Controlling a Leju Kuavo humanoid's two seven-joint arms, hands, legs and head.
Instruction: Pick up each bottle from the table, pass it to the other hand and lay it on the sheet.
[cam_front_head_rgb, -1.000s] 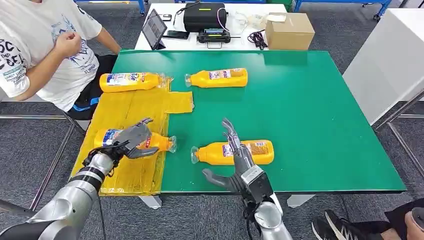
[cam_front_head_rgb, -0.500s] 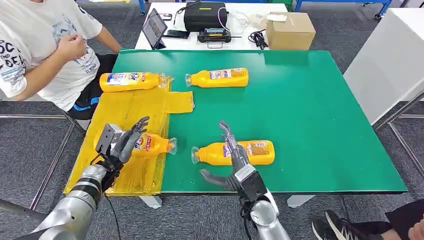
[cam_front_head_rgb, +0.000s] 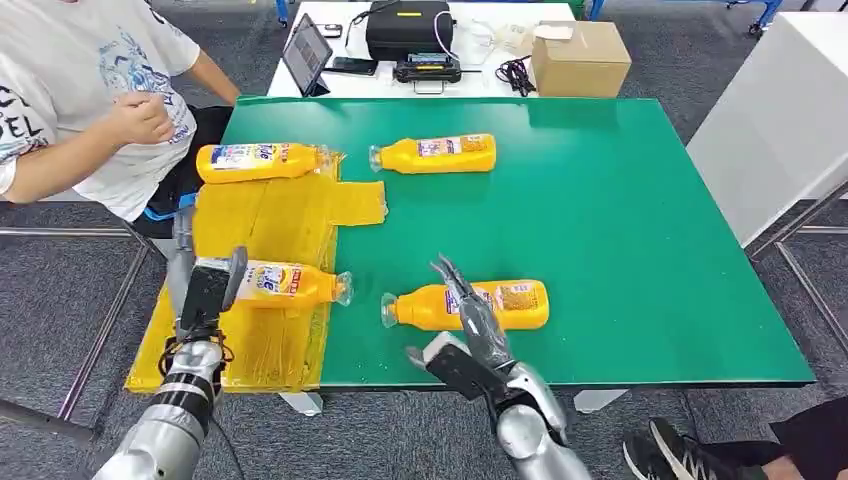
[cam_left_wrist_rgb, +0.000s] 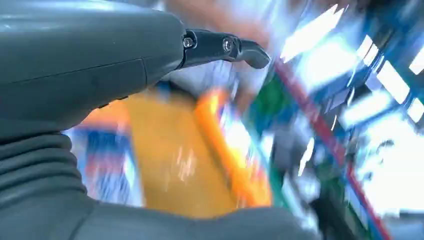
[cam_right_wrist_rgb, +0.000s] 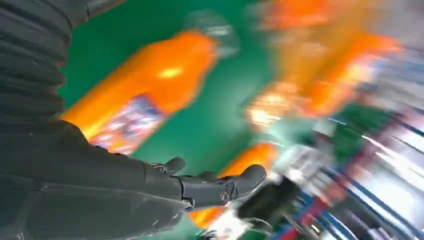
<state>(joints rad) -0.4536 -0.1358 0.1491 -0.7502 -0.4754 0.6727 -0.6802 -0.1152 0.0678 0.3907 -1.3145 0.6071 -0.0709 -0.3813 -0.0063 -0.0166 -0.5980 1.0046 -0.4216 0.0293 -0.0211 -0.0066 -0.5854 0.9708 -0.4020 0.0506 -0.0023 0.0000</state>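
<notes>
Both my wrist views are smeared with motion blur, so labels and edges there are hard to read; in the left wrist view I make out only orange and blue streaks past my grey ribbed cover. In the head view my left hand (cam_front_head_rgb: 205, 290) sits at the lower left of the frame, fingers spread and holding nothing, its back covering the base of the bottle on the sheet (cam_front_head_rgb: 290, 284). That bottle lies on its side on the crinkled yellow plastic sheet (cam_front_head_rgb: 265, 215), its clear cap poking over the sheet's right edge onto the green table (cam_front_head_rgb: 620, 230). My right hand (cam_front_head_rgb: 470, 335) is at the lower centre, fingers apart and empty, the long dark fingers lying across the front of the nearest bottle (cam_front_head_rgb: 500, 303), hiding part of its label; I cannot tell whether they touch it. Another smooth orange bottle (cam_front_head_rgb: 435, 154) lies on the bare green surface toward upper centre, and a fourth bottle (cam_front_head_rgb: 255, 161) rests at the sheet's far end. A person in a white printed shirt (cam_front_head_rgb: 80, 90) is cut off at the upper left.
</notes>
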